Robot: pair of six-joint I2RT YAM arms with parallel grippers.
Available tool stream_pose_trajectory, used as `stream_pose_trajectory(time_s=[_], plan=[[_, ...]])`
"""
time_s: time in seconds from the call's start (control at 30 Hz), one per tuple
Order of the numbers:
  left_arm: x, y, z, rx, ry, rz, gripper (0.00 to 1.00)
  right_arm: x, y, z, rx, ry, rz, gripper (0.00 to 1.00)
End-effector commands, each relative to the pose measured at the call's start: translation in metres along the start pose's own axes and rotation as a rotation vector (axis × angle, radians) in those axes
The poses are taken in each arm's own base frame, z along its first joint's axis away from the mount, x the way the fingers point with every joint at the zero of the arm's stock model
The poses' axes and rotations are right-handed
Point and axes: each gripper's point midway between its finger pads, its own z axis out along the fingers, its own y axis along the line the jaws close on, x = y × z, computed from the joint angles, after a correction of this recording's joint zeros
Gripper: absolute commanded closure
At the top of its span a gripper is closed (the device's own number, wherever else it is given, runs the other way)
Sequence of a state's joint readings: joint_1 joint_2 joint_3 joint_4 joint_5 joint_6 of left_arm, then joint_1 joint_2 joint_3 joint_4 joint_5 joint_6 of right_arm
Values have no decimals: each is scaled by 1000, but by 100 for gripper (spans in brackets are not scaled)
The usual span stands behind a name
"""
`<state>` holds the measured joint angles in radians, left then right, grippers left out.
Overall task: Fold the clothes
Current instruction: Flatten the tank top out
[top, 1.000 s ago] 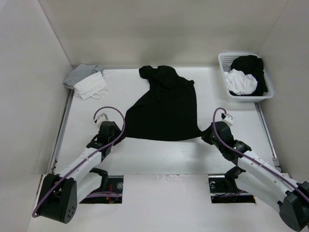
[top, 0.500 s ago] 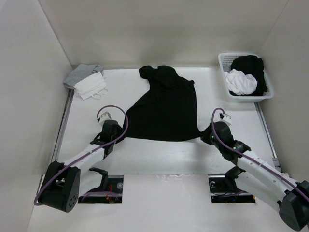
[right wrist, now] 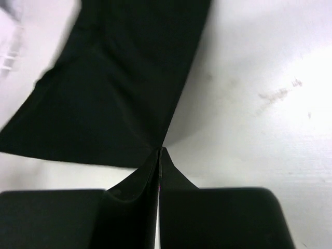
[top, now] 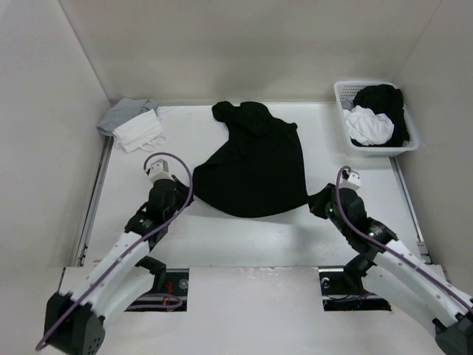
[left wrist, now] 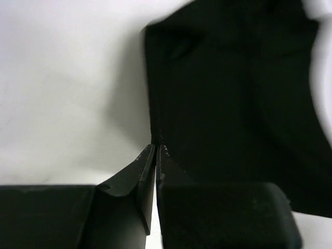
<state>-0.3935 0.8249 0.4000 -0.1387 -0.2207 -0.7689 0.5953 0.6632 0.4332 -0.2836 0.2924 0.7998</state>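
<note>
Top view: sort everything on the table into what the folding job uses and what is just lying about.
In the job: black shirt, mid-table; left gripper, right gripper, each shut on a near corner of it.
Lying about: white cloth, grey cloth, far left corner; basket, far right, holding black and white garments.

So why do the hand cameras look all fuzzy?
Left wrist: the black shirt is soft and smeared, worst at the top right. Right wrist: smear at the top left, yet marks on the table look fairly clear. Top external: sharp, evenly lit, soft shadows.
</note>
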Motion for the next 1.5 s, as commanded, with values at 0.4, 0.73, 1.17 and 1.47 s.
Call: stream_pose_trajectory(time_s=[0.4, 0.73, 1.17, 1.47], plan=[[-286, -155, -320, 594, -791, -135, 99, -268, 145, -253, -377, -560, -24, 100], [-336, -200, -263, 447, -902, -45, 98, -323, 236, -257, -335, -839, -257, 100], [-405, -201, -53, 319, -673, -112, 98, -385, 254, -12, -285, -567, -270, 100], [-473, -233, -110, 429, -811, -92, 97, -454, 296, -71, -369, -745, -270, 100]])
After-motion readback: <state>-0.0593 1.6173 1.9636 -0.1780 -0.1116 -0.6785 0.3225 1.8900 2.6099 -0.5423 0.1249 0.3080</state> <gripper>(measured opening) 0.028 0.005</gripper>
